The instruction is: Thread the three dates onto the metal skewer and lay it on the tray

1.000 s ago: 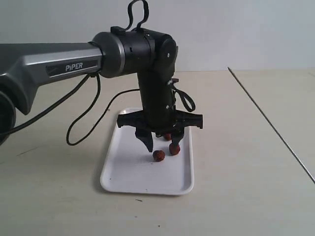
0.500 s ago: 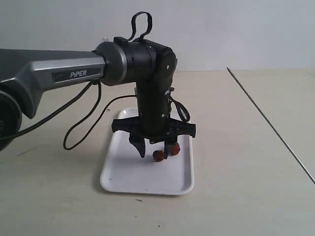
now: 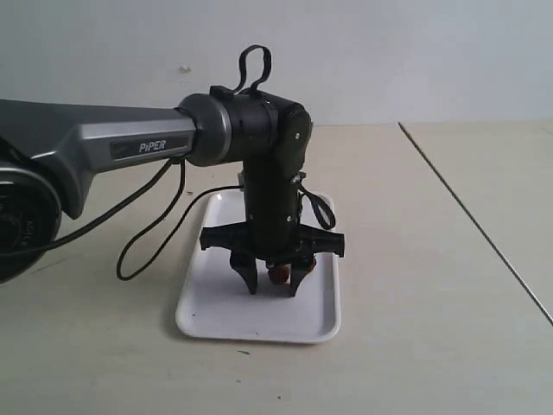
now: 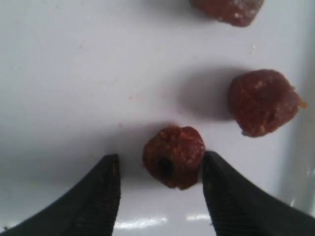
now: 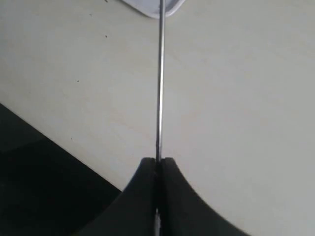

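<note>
Three dates lie on the white tray (image 3: 207, 311). In the left wrist view one date (image 4: 173, 156) sits between the fingers of my left gripper (image 4: 160, 164), touching one finger with a gap to the other. A second date (image 4: 262, 102) and a third date (image 4: 226, 7) lie beyond it. The left gripper (image 3: 273, 287) is open, pointing straight down with its tips low over the tray (image 4: 74, 73), and hides most of the dates (image 3: 278, 274). My right gripper (image 5: 157, 161) is shut on the metal skewer (image 5: 160, 83), which points toward a tray corner (image 5: 147, 6).
The left arm's black cable (image 3: 151, 233) loops over the table left of the tray. A thin dark line (image 3: 475, 220) runs diagonally across the table on the right. In the right wrist view the table edge (image 5: 64, 152) drops to a dark area beside the right gripper.
The left gripper has come down and shifted slightly left over the tray, so its open fingers now straddle one date. One of the other two dates is now hidden behind it, the other only partly.
</note>
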Motion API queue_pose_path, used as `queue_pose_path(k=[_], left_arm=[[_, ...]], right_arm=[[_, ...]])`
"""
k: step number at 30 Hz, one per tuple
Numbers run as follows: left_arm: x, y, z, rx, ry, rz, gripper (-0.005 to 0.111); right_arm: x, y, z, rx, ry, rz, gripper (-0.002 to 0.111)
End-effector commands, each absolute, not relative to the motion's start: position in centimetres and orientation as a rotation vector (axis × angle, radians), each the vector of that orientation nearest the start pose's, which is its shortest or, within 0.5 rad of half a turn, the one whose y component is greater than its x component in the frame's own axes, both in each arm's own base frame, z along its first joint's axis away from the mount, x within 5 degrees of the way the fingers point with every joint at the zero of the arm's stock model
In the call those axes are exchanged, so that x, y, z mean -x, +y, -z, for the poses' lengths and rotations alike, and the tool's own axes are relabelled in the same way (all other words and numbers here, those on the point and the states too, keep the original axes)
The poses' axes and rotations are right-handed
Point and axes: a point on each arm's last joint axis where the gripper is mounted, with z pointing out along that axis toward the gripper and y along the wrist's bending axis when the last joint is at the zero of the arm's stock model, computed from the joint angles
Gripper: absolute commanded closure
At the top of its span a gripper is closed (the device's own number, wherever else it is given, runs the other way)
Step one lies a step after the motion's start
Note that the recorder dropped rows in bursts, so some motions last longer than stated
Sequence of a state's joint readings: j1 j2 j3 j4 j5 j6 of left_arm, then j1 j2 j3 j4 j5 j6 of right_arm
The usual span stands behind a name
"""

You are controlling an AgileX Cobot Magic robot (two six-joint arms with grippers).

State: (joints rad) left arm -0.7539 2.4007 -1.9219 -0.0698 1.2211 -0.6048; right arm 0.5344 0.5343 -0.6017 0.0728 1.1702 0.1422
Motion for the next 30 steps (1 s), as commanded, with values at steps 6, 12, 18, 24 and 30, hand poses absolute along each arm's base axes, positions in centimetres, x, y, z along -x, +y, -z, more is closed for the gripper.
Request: queue_pose_path(k=[6, 12, 18, 24, 30], left_arm=[[-34.2, -32.5, -12.0, -0.182, 3.194, 0.045, 0.055], [-34.5, -32.7, -12.0, -0.181, 3.163, 0.078, 0.055], [-34.7, -32.5, -12.0, -0.197, 3.144, 0.043, 0.055], [-35.1, -32.5, -12.0, -0.204, 3.107, 0.052, 0.055], [-35.2, -32.6, -12.0, -0.202, 3.088, 0.075, 0.056]], right_arm=[[-5.5, 4.0, -28.1, 0.514, 2.579, -0.332, 0.108], [-5.5, 4.0, -28.1, 0.514, 2.579, -0.332, 0.108], [-5.5, 4.0, -28.1, 0.514, 2.579, -0.332, 0.108], [-5.5, 4.0, -28.1, 0.514, 2.579, -0.332, 0.108], [-5.5, 4.0, -28.1, 0.514, 2.579, -0.334, 0.108]])
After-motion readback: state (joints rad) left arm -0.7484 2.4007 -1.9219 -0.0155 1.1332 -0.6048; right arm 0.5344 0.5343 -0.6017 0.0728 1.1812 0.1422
